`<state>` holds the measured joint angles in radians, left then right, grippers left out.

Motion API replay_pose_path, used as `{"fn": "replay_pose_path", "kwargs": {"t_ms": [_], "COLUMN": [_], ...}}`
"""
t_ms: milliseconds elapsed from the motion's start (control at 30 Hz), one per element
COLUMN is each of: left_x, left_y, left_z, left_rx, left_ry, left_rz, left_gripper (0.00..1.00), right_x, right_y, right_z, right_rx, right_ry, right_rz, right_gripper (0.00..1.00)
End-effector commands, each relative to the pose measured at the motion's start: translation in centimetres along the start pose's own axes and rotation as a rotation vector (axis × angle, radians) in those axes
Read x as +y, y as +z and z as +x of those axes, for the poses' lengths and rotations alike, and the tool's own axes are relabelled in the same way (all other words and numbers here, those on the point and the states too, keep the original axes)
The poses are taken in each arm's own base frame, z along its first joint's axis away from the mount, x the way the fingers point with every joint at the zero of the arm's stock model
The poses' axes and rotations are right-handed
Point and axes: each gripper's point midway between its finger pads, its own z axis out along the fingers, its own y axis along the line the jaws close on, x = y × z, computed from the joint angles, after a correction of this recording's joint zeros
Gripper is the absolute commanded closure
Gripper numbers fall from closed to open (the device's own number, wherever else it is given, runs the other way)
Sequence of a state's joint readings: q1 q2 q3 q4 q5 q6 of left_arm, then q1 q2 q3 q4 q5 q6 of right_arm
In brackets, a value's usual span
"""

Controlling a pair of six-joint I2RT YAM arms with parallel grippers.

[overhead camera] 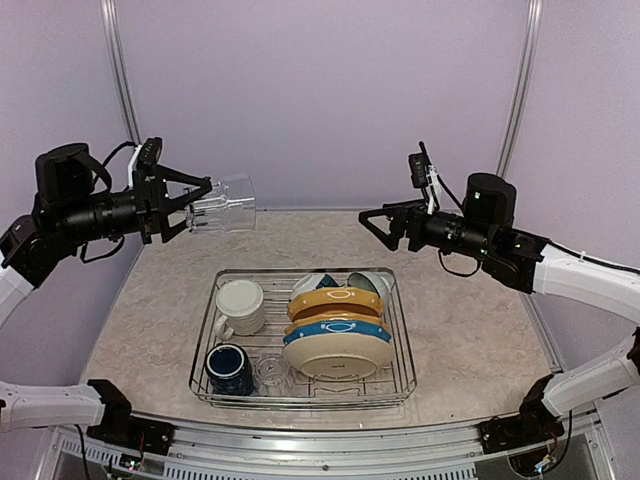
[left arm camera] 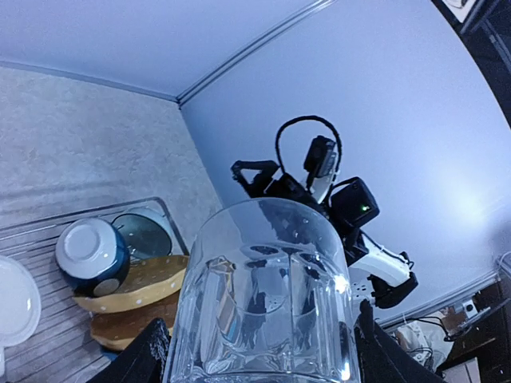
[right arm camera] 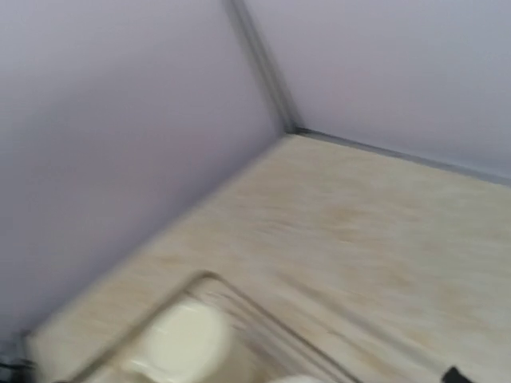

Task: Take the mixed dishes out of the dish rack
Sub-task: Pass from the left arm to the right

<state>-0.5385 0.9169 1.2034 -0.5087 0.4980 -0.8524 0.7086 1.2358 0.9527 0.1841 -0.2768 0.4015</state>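
My left arm (overhead camera: 75, 215) and right arm (overhead camera: 520, 255) match — white shells on the long links, black at the joints, with a fat rounded black motor housing behind each wrist. The left gripper (overhead camera: 197, 210) and right gripper (overhead camera: 374, 228) are matte black, each finger an open triangular frame tapering to a flat pad. A small black camera block (overhead camera: 150, 156) sits atop each wrist, fed by a thin black cable (overhead camera: 108, 158) that loops free. From my left wrist I see a green light (left arm camera: 365, 209) glowing on the right arm's housing.
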Motion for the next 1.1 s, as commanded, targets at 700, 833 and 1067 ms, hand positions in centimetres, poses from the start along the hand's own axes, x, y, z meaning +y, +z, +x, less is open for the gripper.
{"fn": "replay_pose_path", "kwargs": {"t_ms": [700, 833, 1067], "left_x": [-1.8, -1.5, -1.1], "left_y": [14.1, 14.6, 15.4], "left_z": [0.1, 0.3, 0.9], "left_rx": [0.096, 0.110, 0.149], "left_ry": [-0.054, -0.068, -0.099], "left_rz": [0.405, 0.403, 0.411], "left_gripper": [0.66, 0.67, 0.66], "right_x": [11.4, 11.6, 11.6], "right_y": [2.0, 1.9, 2.0], "right_z": [-1.4, -0.9, -1.0], "right_rx": [-0.079, -0.072, -0.081], "right_ry": [0.193, 0.178, 0.165], "right_rz": [-0.648, -0.647, -0.654], "right_gripper": [0.42, 0.55, 0.82]}}
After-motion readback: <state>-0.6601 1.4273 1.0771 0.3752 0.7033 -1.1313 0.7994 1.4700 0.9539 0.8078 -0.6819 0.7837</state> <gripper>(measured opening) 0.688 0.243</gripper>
